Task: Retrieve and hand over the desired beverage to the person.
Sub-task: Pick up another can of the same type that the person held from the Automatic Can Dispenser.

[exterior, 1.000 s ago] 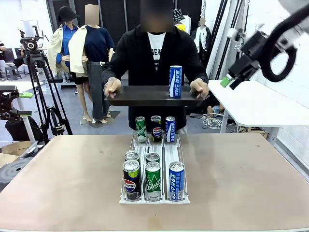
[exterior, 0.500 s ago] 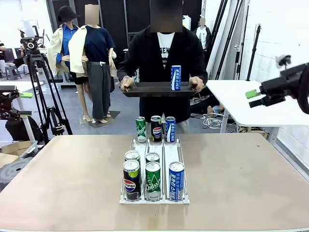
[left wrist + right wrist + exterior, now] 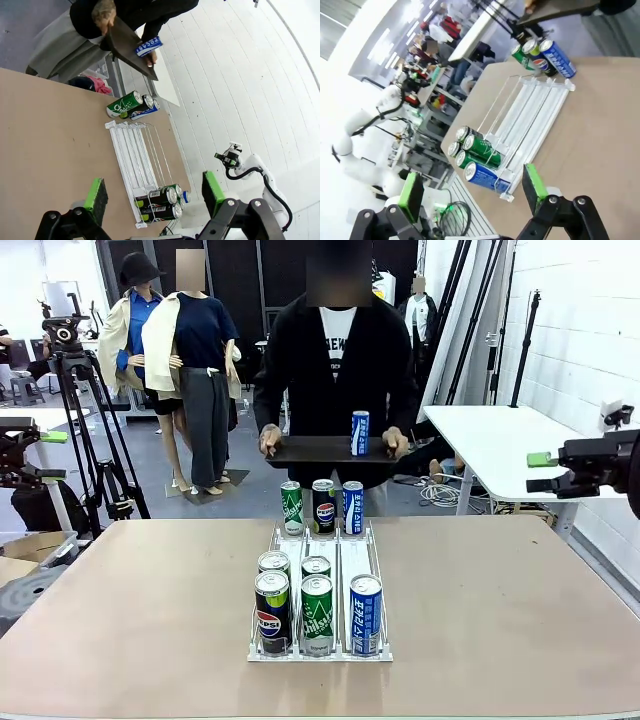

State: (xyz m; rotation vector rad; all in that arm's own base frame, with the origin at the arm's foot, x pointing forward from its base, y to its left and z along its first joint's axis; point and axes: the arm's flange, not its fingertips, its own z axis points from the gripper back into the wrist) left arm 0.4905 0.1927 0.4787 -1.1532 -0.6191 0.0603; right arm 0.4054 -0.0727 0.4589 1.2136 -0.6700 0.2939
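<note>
The person (image 3: 335,350) in a black jacket stands beyond the table's far side, holding a dark tray (image 3: 310,451) with a blue and white can (image 3: 359,433) upright on it. On the table a white wire rack (image 3: 355,555) holds several cans: a Pepsi can (image 3: 272,598), a green can (image 3: 317,607) and a blue can (image 3: 366,614) in front, and two more behind them; three more stand on the table beyond the rack. My right gripper (image 3: 540,472) hangs open off the table's right side, pointing left. My left gripper (image 3: 155,194) is open, off the table's left side. Nothing is between either gripper's pads (image 3: 534,181).
The brown table (image 3: 150,610) has free room on both sides of the rack. A white side table (image 3: 500,445) stands at the right behind my right gripper. A camera tripod (image 3: 75,400) stands at the left, off the table.
The person has stepped back and lowered the tray with the blue can. My right arm has swung down and right, away from the tray, to the picture's right edge.
</note>
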